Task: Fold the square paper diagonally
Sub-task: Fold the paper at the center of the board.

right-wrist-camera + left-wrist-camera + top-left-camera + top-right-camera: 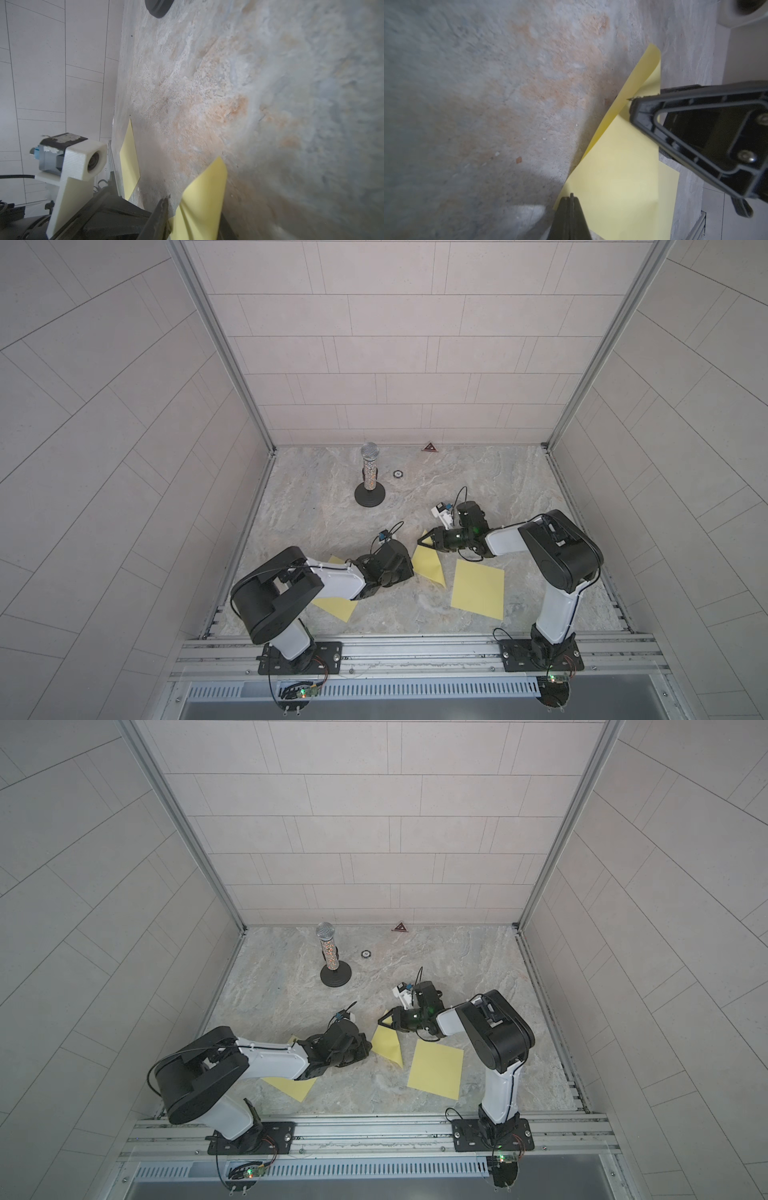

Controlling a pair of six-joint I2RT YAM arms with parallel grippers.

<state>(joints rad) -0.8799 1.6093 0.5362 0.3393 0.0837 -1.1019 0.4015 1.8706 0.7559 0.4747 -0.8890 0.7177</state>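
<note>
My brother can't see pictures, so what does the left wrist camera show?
A yellow paper, partly folded over, lies on a marbled table. The shut left tool sits at one corner; the right tool straddles its raised edge.

Three yellow papers: left paper (337, 609), middle paper (428, 568), right paper (478, 589). One microphone (369, 467), one small disc (398, 474), one red triangle (429, 447). Two arms: left arm (336, 583), right arm (503, 541).

Smooth, matt yellow paper (428, 568) on a rough-looking, stone-patterned tabletop (324, 522); at the paper's edge, the right gripper (424, 540) in glossy black plastic; beyond the paper, the white housing of the right wrist camera.
</note>
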